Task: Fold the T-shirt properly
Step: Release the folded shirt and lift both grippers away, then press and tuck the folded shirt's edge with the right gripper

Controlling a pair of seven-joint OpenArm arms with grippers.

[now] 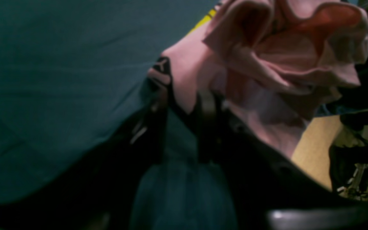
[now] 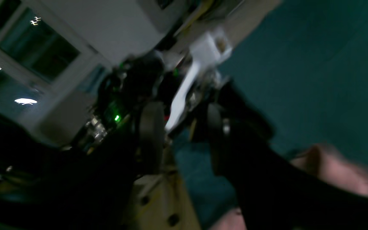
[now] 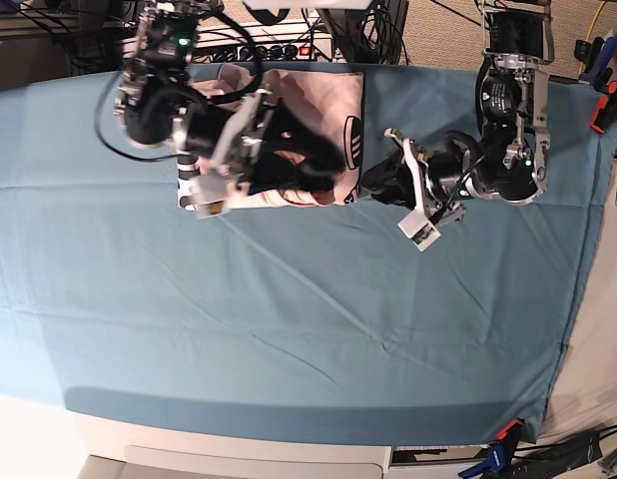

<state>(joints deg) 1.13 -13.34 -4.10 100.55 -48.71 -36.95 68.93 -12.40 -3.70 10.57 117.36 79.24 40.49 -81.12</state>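
Apparently a late fold was in hand. The T-shirt (image 3: pixel 323 110) was seen as a compact pink bundle at the far edge of the table, near the middle, with a black graphic showing on its right border.

The left gripper (image 3: pixel 373 182) was found at the bundle's right edge. In the left wrist view its fingers (image 1: pixel 208 105) were a little apart beside a smooth edge of the pink cloth (image 1: pixel 267 64), with nothing between them, so no grip on the shirt was recorded.

The right gripper (image 3: pixel 323 160) was held over the bundle's front. In the right wrist view its two dark fingers (image 2: pixel 152 134) were seen apart with nothing between them; pink cloth (image 2: pixel 340 175) lay blurred beside and below. It was judged open and empty.

As a judgement only: an edge would next need to be grasped, carried across the bundle and laid flat, the ruffles smoothed, before release. The other gripper would be needed to pin the cloth, since the loose folds looked liable to slide or bunch.

Surface: a teal tablecloth (image 3: pixel 289 319), lightly creased, otherwise bare.

Room: cables and a power strip (image 3: pixel 279 48) were noted behind the table, hand tools (image 3: pixel 608 70) at its far right corner, a clamp (image 3: pixel 503 431) at the near right corner, and pale flooring (image 1: pixel 315 150) beyond.
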